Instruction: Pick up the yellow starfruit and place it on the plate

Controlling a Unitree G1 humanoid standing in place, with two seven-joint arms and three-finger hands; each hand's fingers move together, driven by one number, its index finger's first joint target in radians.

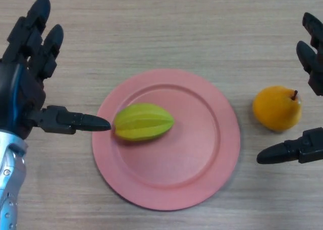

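The yellow-green starfruit (143, 121) lies on its side on the left part of the pink plate (197, 154), in the middle of the table. My left hand (28, 83) is open at the left, fingers straight up the view, its thumb tip just beside the starfruit's left end. My right hand (308, 147) is open at the right edge, empty, its thumb below an orange pear.
An orange pear (277, 108) with a short stem stands on the wooden table (166, 28) to the right of the plate, between my right hand's fingers and thumb.
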